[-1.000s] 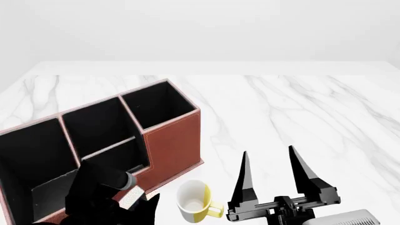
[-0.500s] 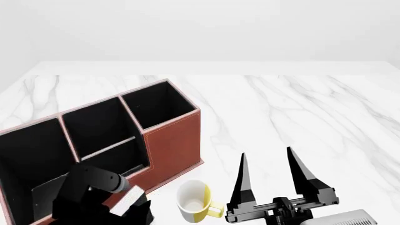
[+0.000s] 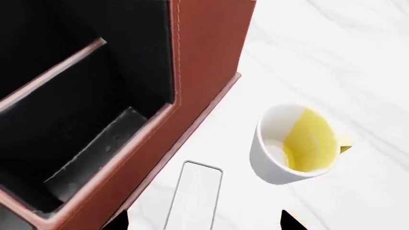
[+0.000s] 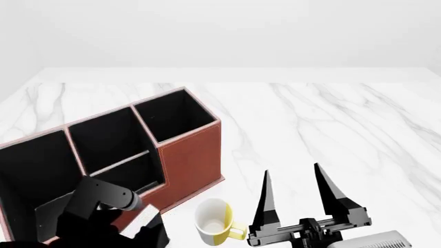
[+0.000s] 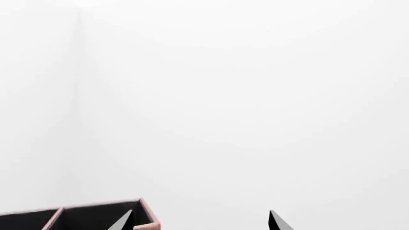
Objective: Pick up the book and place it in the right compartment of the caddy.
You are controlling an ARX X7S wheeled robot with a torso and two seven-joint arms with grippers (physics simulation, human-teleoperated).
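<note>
Head cam looks down over the tabletop (image 4: pixel 331 113); left wrist cam sits close above, sharing caddy (image 4: pixel 186 155) (image 3: pixel 204 52) and mug (image 4: pixel 212 221) (image 3: pixel 297 143); right wrist cam faces the wall.

Our right gripper (image 4: pixel 295 191) is matt black, built from two long fingers (image 4: pixel 327 192) that taper like blades to sharp points, rising from a blocky black crossbar of stepped brackets, and beneath it sits a pale grey ribbed housing (image 4: pixel 375 240) with fine parallel grooves. Our left arm (image 4: pixel 96 206) is a chunky black body of rounded and faceted segments. In the wrist views we see only our small black pointed fingertips (image 3: pixel 289 221), plain and unmarked, with the right pair (image 5: pixel 278 221) the same dark wedge shape.
</note>
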